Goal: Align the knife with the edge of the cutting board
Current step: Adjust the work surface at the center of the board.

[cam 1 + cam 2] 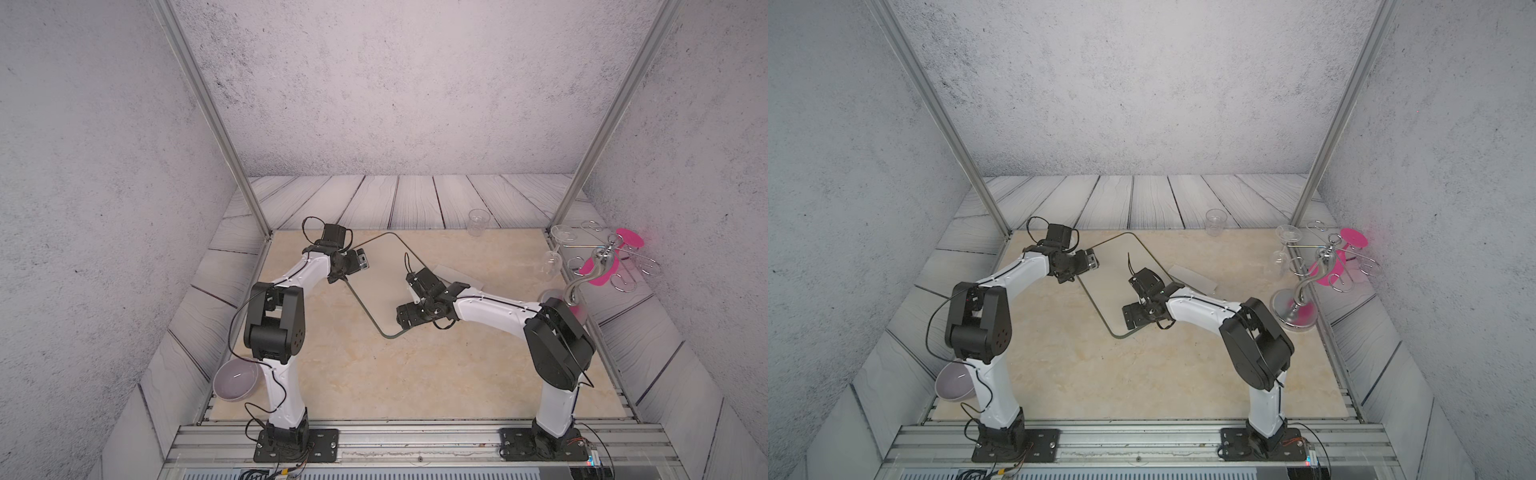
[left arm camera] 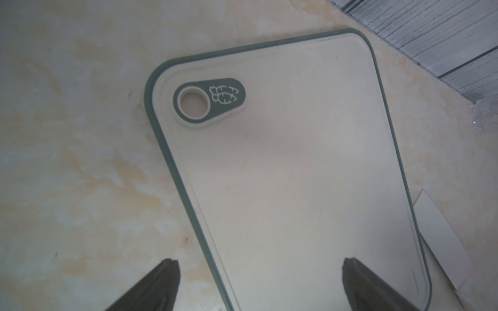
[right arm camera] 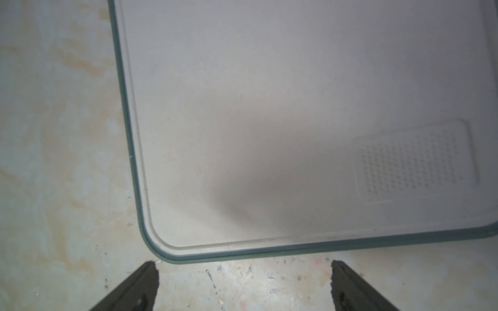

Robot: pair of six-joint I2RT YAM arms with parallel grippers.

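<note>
The left gripper (image 2: pixel 258 262) and right gripper (image 3: pixel 242 265) both gape empty by the flat beige, green-rimmed cutting board (image 1: pixel 374 270), so reaching for the pale off-white cleaver-shaped knife (image 1: pixel 457 276), lying just beside its right long edge, may nudge the board askew.

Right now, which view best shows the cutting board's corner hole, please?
The left wrist view: the hole is fully visible. In both top views the left arm hides it; the right wrist view shows another corner.
</note>
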